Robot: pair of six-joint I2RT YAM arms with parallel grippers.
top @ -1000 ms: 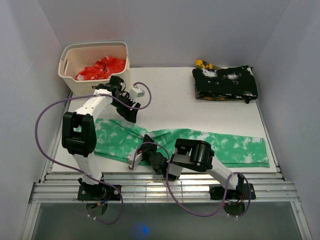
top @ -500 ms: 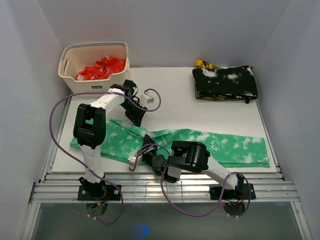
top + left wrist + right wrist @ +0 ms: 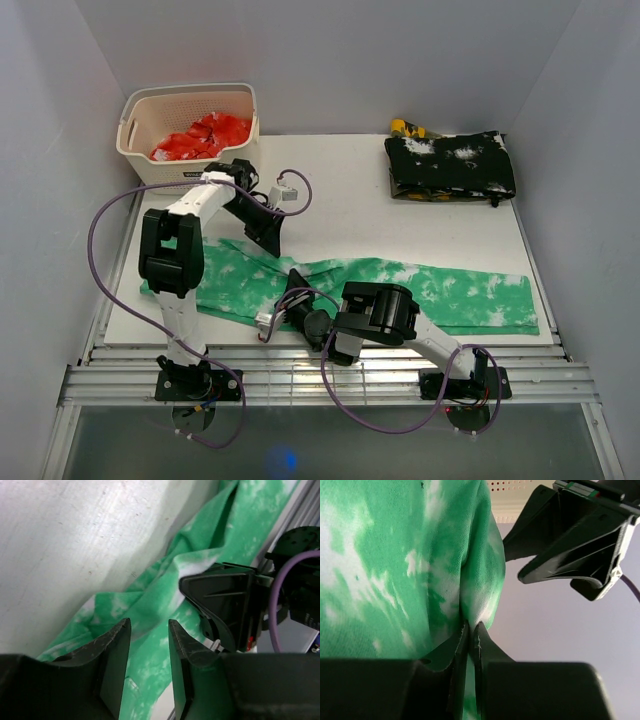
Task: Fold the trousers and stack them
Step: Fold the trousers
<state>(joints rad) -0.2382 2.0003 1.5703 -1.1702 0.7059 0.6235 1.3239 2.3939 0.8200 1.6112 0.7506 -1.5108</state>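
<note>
the right gripper [image 3: 470, 627] has its two fingers pressed tight together on a raised fold of the trousers [image 3: 395, 555], with a pinch of green-and-white cloth caught right at the tips. from overhead that pinch sits at the far edge of the garment, roughly midway along the front of the table [image 3: 340, 200], and the cloth peaks up a little there. the left gripper [image 3: 149, 625] hangs just behind it, pointing down over the same ridge. its fingers stand apart, and green cloth shows through the gap between them (i can't make out whether they touch the cloth at all). the two grippers are close, almost nose to nose, but not touching.

the trousers lie stretched across the front of the white table. one end reaches toward the left edge beside the left arm, and the other runs well out to the right. at the back left corner stands a cream basket [image 3: 135, 130] with red cloth [image 3: 205, 135] in it. at the back right lies a folded black garment [image 3: 450, 165] speckled with white, well apart from the trousers.
</note>
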